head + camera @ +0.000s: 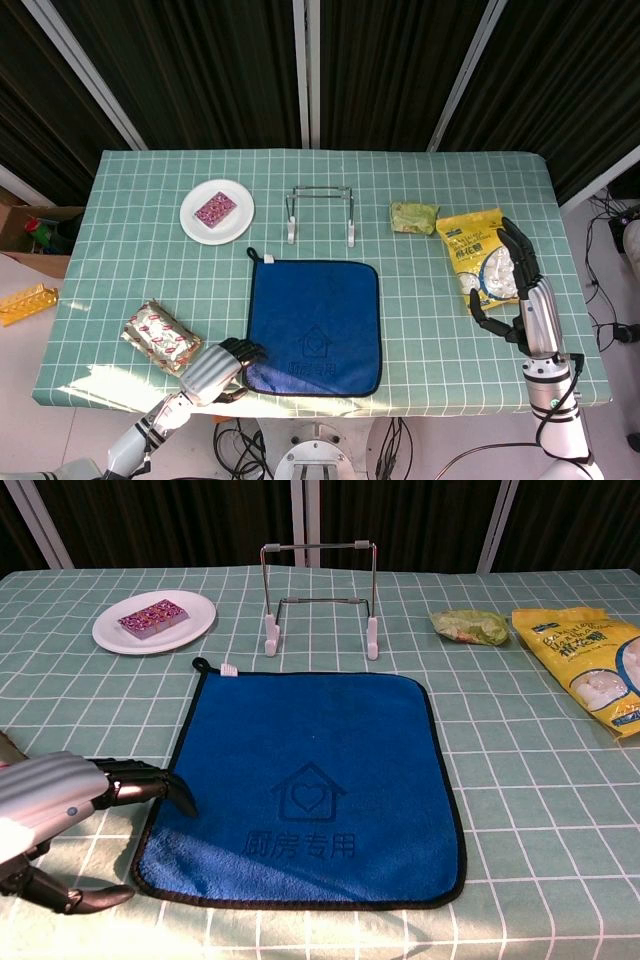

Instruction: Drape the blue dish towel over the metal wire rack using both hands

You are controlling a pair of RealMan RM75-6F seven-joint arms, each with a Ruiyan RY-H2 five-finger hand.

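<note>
The blue dish towel (315, 325) (310, 780) lies flat on the checked tablecloth, near the front edge, with its hanging loop at the far left corner. Behind it the metal wire rack (320, 212) (320, 595) stands upright on white feet, nothing on it. My left hand (222, 368) (60, 800) is at the towel's near left corner; its dark fingertips (180, 798) touch the towel's left edge, and the thumb stays apart below them, off the cloth. My right hand (515, 285) shows only in the head view, fingers spread, at the right by the yellow bag, holding nothing.
A white plate (190, 222) (105, 635) with a pink cake slice is at the back left. A green packet (413, 216) (468, 626) and a yellow snack bag (478, 255) (590, 660) lie right of the rack. A patterned packet (158, 335) lies at the front left.
</note>
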